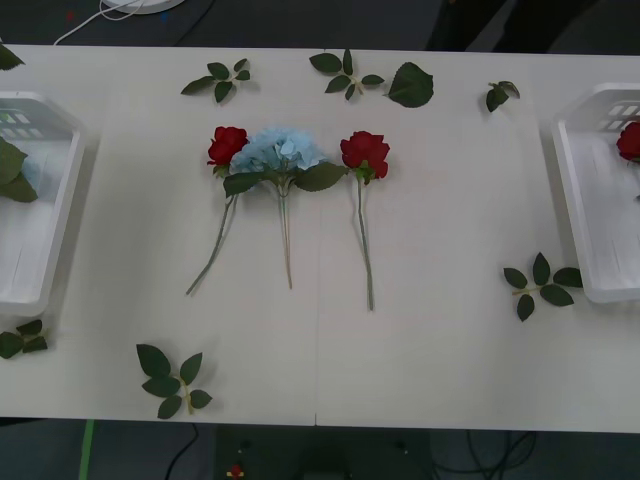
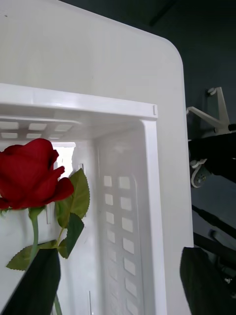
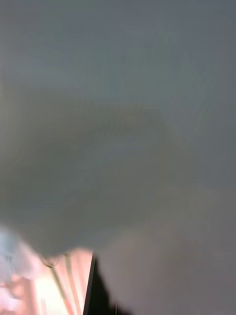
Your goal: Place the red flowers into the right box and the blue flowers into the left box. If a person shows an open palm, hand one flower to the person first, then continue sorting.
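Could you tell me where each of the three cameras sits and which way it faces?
Front view: above the arms, looking down at the table with flowers between two boxes; no arm in it.
Right wrist view: over the right box, the right gripper with fingers apart above a red rose.
Left wrist view: blurred grey, too close to tell.
Shared: the right box and its rose.

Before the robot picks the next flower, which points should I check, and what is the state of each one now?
1. Deep-red artificial rose lies inside the white plastic right box: ok.
2. Right end effector open, holding nothing: ok.
3. Two red roses wait on the white table, unsorted: not ok.
4. Pale blue hydrangea on the table, leaves touching both roses: not ok.
5. Left end effector state: cannot tell.
6. Person showing open palm: none seen, ok.
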